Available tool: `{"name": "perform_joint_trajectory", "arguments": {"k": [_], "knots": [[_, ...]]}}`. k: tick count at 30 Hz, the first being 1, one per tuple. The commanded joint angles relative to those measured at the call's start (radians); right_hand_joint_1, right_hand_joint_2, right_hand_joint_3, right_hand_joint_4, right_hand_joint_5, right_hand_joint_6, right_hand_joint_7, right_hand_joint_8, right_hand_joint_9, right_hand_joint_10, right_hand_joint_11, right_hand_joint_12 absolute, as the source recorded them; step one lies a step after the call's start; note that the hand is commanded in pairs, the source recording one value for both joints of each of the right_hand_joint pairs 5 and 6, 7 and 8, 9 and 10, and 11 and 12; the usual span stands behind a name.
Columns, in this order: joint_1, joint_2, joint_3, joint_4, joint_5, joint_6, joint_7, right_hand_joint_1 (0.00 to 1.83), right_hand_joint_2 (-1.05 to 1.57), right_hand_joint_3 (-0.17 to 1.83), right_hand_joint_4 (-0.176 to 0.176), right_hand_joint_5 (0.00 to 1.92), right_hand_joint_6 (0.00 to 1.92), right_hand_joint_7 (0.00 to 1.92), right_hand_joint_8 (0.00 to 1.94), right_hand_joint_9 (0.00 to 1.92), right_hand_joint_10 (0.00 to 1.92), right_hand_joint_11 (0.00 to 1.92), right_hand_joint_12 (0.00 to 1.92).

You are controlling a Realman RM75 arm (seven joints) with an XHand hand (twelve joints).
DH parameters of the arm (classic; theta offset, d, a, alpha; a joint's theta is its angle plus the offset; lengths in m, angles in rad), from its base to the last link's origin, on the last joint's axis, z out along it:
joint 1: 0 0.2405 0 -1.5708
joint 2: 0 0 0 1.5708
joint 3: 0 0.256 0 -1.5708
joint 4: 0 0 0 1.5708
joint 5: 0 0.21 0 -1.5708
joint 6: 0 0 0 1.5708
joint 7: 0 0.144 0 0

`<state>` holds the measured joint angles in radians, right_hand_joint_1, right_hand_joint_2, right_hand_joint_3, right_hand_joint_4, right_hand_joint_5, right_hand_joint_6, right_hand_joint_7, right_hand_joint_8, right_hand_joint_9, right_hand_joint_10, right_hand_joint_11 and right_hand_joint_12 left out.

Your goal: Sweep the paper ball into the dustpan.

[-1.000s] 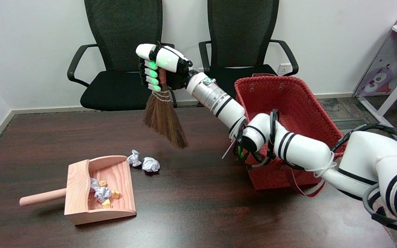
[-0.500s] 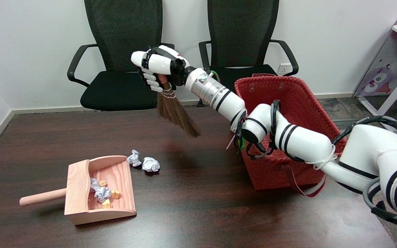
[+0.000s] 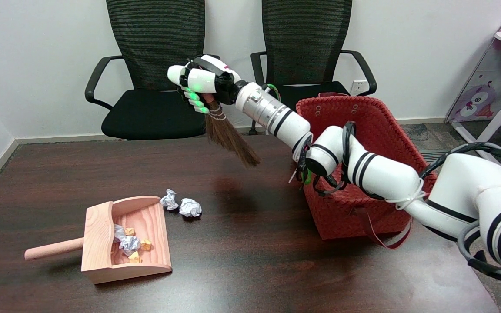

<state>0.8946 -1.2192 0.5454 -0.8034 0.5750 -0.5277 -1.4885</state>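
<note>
- Swinging up and toward three o'clock over the last second, the broom [image 3: 228, 134] is now tilting with its bristle tips pointing to about four o'clock, high above the worktop [image 3: 250, 261]; the paper balls and the dustpan are lying where they were.
- Two white paper balls [image 3: 190, 207] are sitting on the worktop, touching or nearly touching each other, just beside the dustpan [image 3: 124, 237] at its one o'clock corner, outside its open mouth.
- They are looking light and loosely crumpled, so in my judgement a soft brush stroke will roll them; a hard flick is likely to send them past the pan. No grasp on them is needed, only bristle contact from their three o'clock side.
- The dustpan is already holding several white and yellow scraps, with its handle pointing to nine o'clock.
- The right hand [image 3: 202, 84] is wrapping its fingers closed round the broom's short handle just above the bound neck, carrying it well apart from the balls, at about one o'clock from them.
- A red woven basket [image 3: 363, 130] is standing at three o'clock, partly behind the right arm.
- Two black office chairs [image 3: 155, 65] are standing beyond the worktop at twelve o'clock.
</note>
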Motion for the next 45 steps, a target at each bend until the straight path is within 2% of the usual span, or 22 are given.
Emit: {"name": "perform_joint_trajectory", "arguments": {"k": [1, 15, 39, 45], "knots": [[-0.055, -0.055, -0.008, 0.032, -0.013, -0.083, 0.050, 0.83, 1.33, 1.83, 0.010, 1.92, 1.92, 1.92, 1.92, 1.92, 1.92, 1.92, 1.92], [-0.109, -0.161, 0.000, 0.099, -0.015, -0.131, 0.004, 0.83, 1.32, 1.83, 0.009, 1.92, 1.92, 1.92, 1.92, 1.92, 1.92, 1.92, 1.92], [-0.136, -0.194, -0.008, 0.095, -0.030, -0.133, -0.005, 0.83, 1.31, 1.83, 0.008, 1.92, 1.92, 1.92, 1.92, 1.92, 1.92, 1.92, 1.92], [-0.156, -0.230, -0.005, 0.125, -0.033, -0.109, -0.098, 0.83, 1.32, 1.83, 0.009, 1.92, 1.92, 1.92, 1.92, 1.92, 1.92, 1.92, 1.92]]}}
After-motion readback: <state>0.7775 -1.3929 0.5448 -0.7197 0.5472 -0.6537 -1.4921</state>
